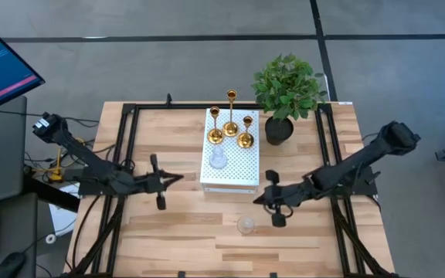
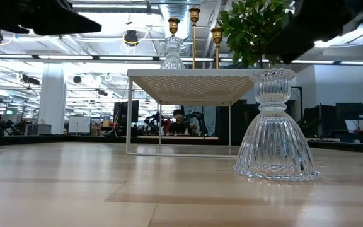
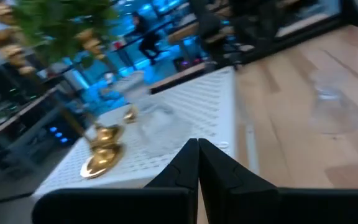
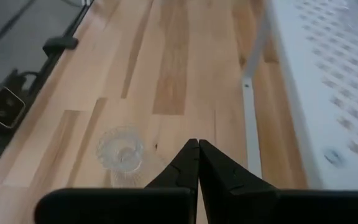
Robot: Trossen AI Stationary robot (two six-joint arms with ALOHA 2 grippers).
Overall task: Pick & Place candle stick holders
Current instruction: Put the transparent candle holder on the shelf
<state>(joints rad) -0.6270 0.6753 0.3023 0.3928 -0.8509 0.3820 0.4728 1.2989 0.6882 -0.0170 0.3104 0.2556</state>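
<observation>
Three gold candle stick holders (image 1: 231, 123) stand on their round bases on the white perforated box (image 1: 234, 174). A clear glass holder (image 1: 218, 160) stands on the box beside them. Another clear glass holder (image 1: 246, 225) stands on the table in front of the box, large in the low view (image 2: 275, 126). My left gripper (image 1: 180, 178) hovers shut, just left of the box and pointing toward it. My right gripper (image 1: 256, 201) hovers shut, right of the box's near corner; the table's glass holder (image 4: 122, 152) lies a little ahead of its fingertips.
A green plant in a black pot (image 1: 287, 93) stands at the box's far right corner. Black frame rails (image 1: 126, 147) run along both table sides. Bare wood lies at the near left of the table.
</observation>
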